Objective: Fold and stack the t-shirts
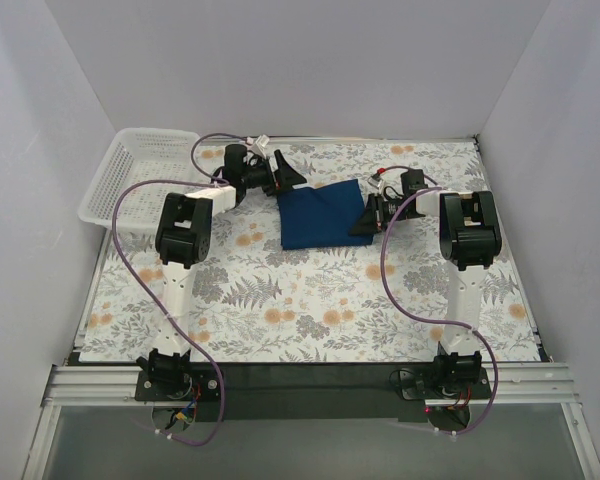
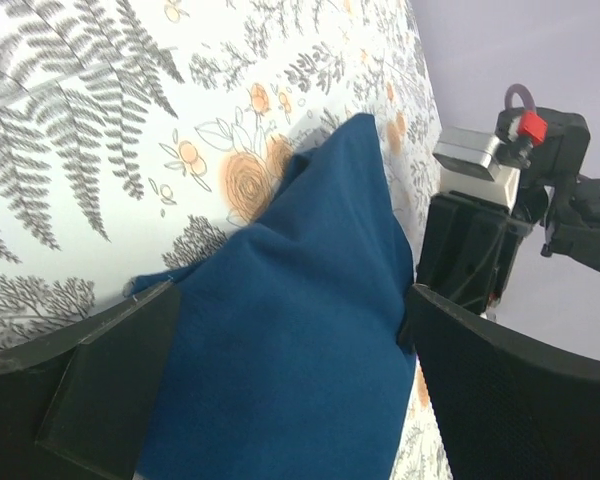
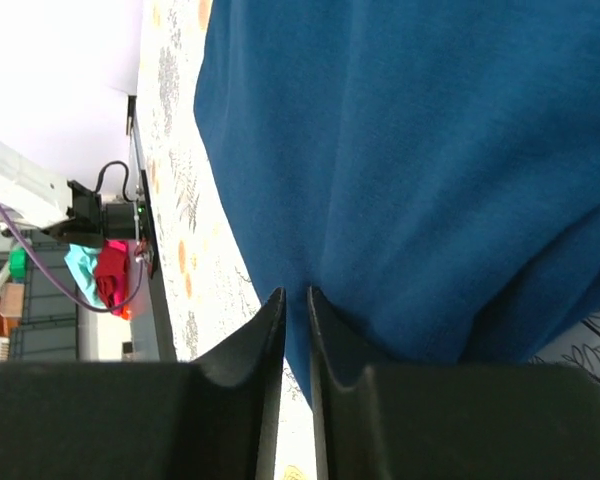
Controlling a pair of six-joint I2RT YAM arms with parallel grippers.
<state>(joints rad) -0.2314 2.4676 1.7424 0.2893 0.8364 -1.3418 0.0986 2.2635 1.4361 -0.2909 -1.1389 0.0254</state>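
As it lies folded, t-shirt (image 1: 320, 215) spans left-right.

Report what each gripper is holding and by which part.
The right gripper holds nothing: its fingers are slightly open over the t-shirt's right edge. The left gripper holds nothing: it stands open astride the far left corner.

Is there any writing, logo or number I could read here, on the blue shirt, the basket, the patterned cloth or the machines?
No text can be read.
t-shirt: plain blue as it lies, no print showing.
basket: no label visible.
tablecloth: flowers and ferns only.
left arm, right arm: any markings are too small to read.
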